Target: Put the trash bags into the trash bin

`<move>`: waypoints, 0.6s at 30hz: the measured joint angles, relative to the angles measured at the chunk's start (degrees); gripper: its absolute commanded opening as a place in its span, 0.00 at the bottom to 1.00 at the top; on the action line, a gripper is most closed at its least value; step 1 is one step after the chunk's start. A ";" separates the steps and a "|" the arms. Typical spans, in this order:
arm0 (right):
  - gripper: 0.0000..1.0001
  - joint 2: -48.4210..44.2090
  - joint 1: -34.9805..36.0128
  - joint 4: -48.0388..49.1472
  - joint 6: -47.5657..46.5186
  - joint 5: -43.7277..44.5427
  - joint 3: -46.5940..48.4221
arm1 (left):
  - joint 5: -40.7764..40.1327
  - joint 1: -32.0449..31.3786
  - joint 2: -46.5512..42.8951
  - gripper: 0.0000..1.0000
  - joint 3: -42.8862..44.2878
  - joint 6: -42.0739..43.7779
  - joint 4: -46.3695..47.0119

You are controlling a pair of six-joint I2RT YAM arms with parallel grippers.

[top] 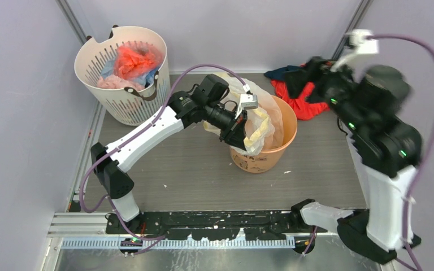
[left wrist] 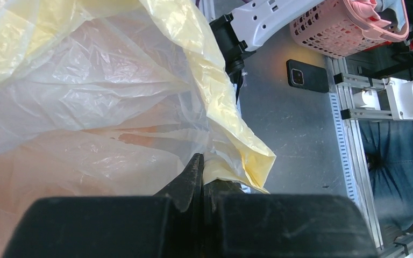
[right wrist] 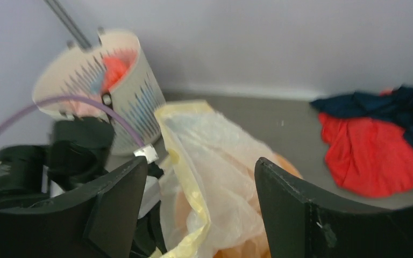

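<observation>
Left gripper: my jaws are clamped tight on a fold of the yellow hem of the trash bag, film pinched right at the tips. No gap showing.

Right gripper: jaws spread wide, nothing between them. It hangs up and to the right of the bag, aimed at it, not touching. It's blurred in the top view.

Bag position: most of the film is bunched in the mouth of the trash bin and piles up above the rim. The hem I'm holding sits at the bin's left rim, and some film there looks draped outside the wall. Bin is upright, mid-table.

Step, as I read it: stuffing. The bag is partly in and not seated. Roughly halfway.

Next move calls for:
- left: carry the pinched hem over the rim, push down inside, and release only once it's below the lip
- right: come in and close on the bag's free edge
- go slow. Thin film probably springs back, and the bin looks light enough to slide or tip under a sideways push

Keep clear of the white slotted basket back left and the red and navy cloth heap back right. The basket is well apart from the bin, but the heap sits just behind its back right rim, nearly touching.
</observation>
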 measured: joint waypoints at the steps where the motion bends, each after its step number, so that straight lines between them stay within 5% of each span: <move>1: 0.78 1.68 0.00 -1.03 0.04 -1.05 -1.38 | -0.07 0.00 0.00 0.00 0.00 0.02 -0.11; 8: 0.78 9.64 0.00 -6.78 0.00 -7.43 -10.78 | -0.46 -0.04 -1.16 0.00 -0.44 0.42 0.20; 18: 0.78 8.41 0.00 -8.20 -1.33 -14.25 -13.25 | -0.57 -0.09 -5.25 0.00 -4.52 -0.52 3.23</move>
